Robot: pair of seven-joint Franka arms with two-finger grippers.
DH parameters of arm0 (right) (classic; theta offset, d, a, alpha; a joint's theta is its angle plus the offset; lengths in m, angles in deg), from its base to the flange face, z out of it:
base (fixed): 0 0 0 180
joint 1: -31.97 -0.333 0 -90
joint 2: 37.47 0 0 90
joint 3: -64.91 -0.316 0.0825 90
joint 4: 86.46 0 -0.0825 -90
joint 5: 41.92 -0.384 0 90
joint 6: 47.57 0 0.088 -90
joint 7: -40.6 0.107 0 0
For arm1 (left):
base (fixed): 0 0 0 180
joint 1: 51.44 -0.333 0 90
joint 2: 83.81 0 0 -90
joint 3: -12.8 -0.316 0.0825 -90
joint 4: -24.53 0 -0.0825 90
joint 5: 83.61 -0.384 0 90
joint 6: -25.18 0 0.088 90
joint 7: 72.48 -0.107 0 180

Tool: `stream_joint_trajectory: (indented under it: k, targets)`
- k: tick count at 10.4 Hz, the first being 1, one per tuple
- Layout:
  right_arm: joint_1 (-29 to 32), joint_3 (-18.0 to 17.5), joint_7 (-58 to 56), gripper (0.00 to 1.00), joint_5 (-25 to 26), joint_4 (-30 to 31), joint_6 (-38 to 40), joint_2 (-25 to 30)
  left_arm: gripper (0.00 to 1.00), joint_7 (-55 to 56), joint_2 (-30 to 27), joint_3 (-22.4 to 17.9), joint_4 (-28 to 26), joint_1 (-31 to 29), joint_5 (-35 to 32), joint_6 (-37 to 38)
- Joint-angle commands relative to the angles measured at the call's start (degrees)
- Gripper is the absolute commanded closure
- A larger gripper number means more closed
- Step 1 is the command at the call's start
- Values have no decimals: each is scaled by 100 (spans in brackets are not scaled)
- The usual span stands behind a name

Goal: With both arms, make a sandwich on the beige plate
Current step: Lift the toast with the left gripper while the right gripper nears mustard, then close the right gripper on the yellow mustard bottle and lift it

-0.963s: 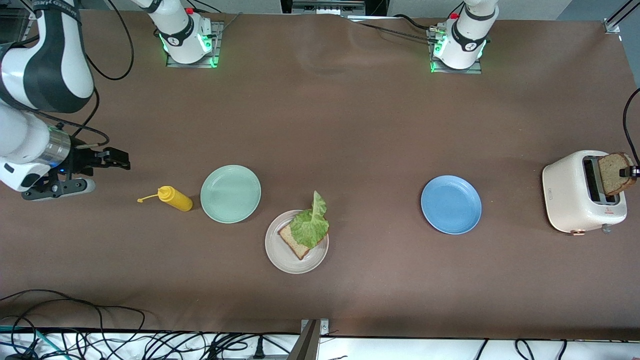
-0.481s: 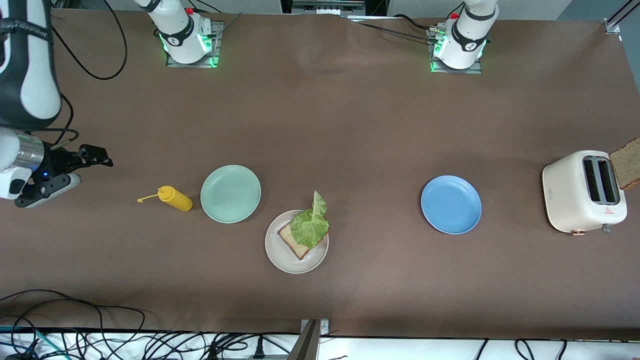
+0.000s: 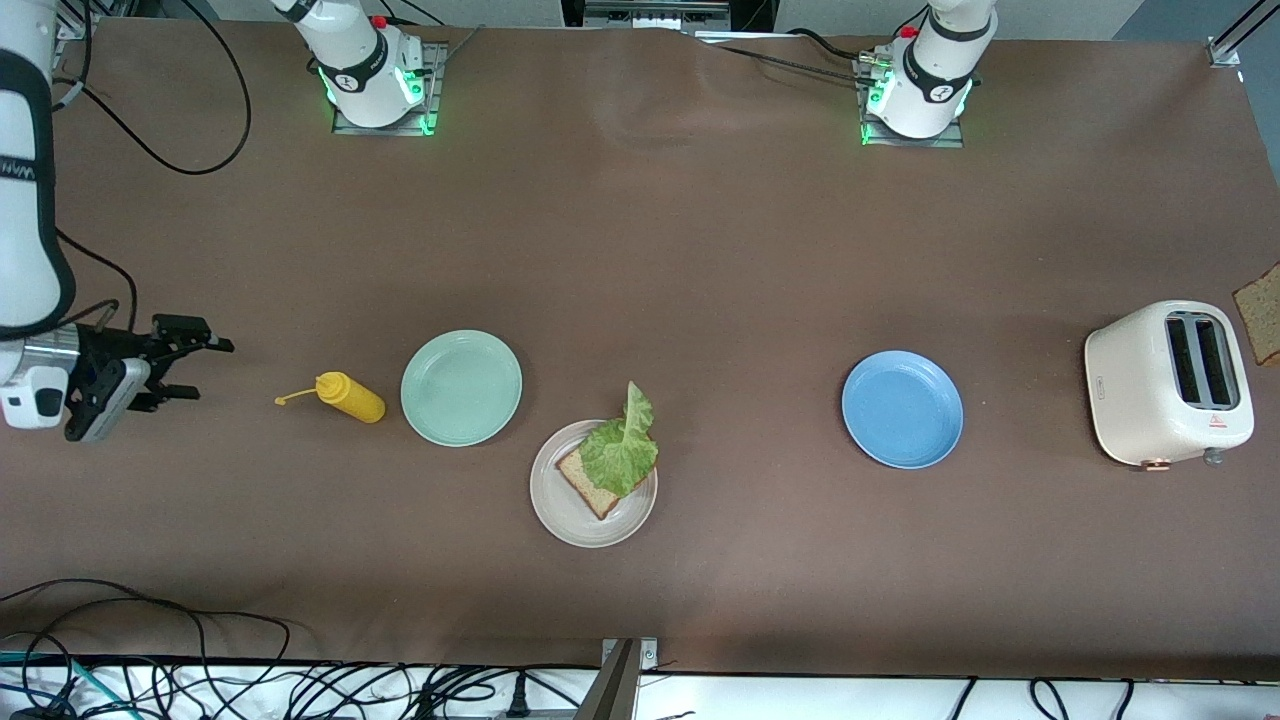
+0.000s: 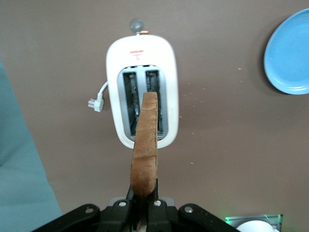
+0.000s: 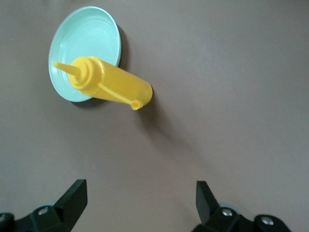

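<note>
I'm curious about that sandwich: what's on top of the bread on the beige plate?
A ruffled lettuce leaf lies on the bread slice on the beige plate, its tip overhanging the rim. Whatever is under the leaf is hidden.

Glossy cream toaster, rough grainy bread slice (matt brown table).

Sandwich half-built, top slice with me

On the beige plate, lower centre of frame, bread lies under ruffled lettuce; my left gripper clamps a brown slice upright.
</note>
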Motion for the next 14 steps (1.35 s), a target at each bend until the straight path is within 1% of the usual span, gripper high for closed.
stream_joint_trajectory:
  k: [1, 2, 4, 5, 6, 7, 9, 12, 14]
  targets:
    - [201, -17, -1253, 0, -882, -533, 313, -779, 100, 117, -194, 413, -63, -4, -93, 241]
    - [210, 0, -1718, 0, -1207, -525, 323, -877, 100, 441, -237, 581, -63, -4, 82, 311]
    - [228, 44, -2790, 0, -1796, -525, 760, -1167, 100, 926, -325, 783, -55, -4, 512, 478]
    - [228, 131, -3204, 0, -2034, -533, 884, -1342, 100, 1310, -369, 889, -54, 5, 627, 479]
    - [228, 149, -3669, 0, -2219, -525, 920, -1474, 100, 1662, -361, 1012, -63, 5, 768, 479]
    - [219, 158, -4118, 0, -2404, -507, 929, -1598, 100, 1823, -309, 1030, -107, 31, 795, 470]
    - [219, 167, -4866, 0, -2598, -489, 938, -1800, 100, 1824, -168, 1022, -125, 66, 804, 426]
    - [166, 123, -5387, 0, -2950, -454, 938, -2046, 100, 1824, -71, 1022, -125, 57, 822, 426]
    - [96, 1, -5397, 0, -3205, -454, 895, -2108, 100, 1824, -18, 1022, -116, 49, 822, 408]
